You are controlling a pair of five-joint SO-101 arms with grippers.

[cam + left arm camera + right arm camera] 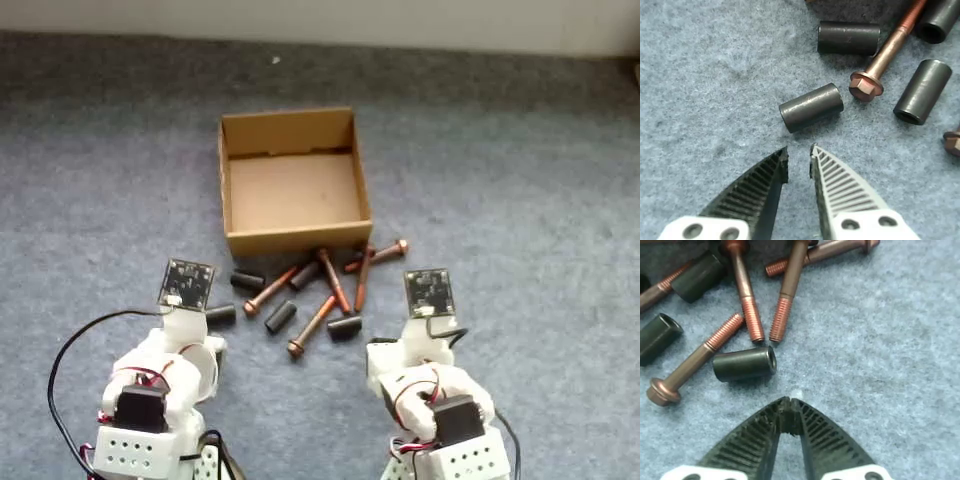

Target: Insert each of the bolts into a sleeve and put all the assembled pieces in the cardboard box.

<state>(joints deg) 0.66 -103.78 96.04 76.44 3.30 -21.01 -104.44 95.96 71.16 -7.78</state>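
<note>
Where the cardboard box (298,240) stands open on the grey carpet (520,180), five copper-coloured bolts (335,282) and five black sleeves (280,317) lie loose in a heap just outside its near wall. None of them is inside the box. In the high view both arms sit on the far side of that heap from the box, and their wrist camera boards (187,284) cover the claws.

The left gripper (799,156) holds nothing, its tips a narrow gap apart. Near them lies a lone sleeve (811,107) on its side, at the edge of the heap farthest from the box; from above it is in view just beside the left board. Close beside it rests a flanged hex bolt (866,86), whose threaded end is cut off by the frame. So are a corner sleeve (940,17) and a second bolt head (952,142).

The right gripper (790,407) is empty, its tips pressed together. Just beyond them lies a hollow sleeve (744,364), bore showing, beside the threaded ends of two bolts. Nearer the box, a threaded shank (665,285) meets another sleeve (700,276), but whether it enters the bore cannot be made out.
</note>
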